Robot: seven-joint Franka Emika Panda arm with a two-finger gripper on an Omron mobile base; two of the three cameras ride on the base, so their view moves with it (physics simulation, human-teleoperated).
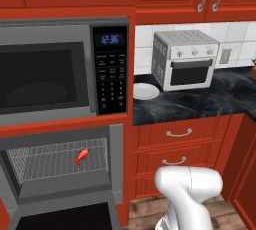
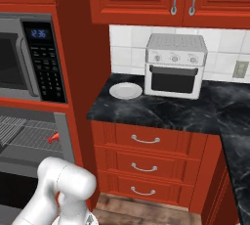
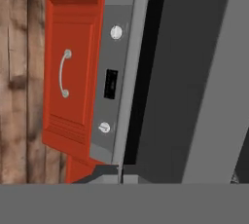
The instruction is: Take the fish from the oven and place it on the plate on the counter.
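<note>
The oven (image 1: 60,174) stands open below the microwave (image 1: 62,69), its door dropped down, and the fish (image 1: 81,156) lies on the wire rack (image 1: 55,161) inside, toward the right of it, tail low and body slanting up to the right. From the right side the fish (image 2: 53,137) shows as a small red shape at the rack's near right edge. The plate (image 1: 145,91) sits bare on the counter (image 1: 200,101), at its left end beside the red cabinet wall, just in front and left of the toaster oven (image 1: 186,59); from the other side the plate (image 2: 126,90) lies left of the toaster oven (image 2: 175,65) on the counter (image 2: 161,109). Red drawers (image 2: 145,141) with silver handles run beneath. The arm's white elbow rises at the bottom of both base views. The gripper is clenched tight with nothing between its tips, and its camera looks along the oven's grey front panel with two round knobs (image 3: 116,32), a red drawer and wood floor (image 3: 19,96) beside it.
</note>
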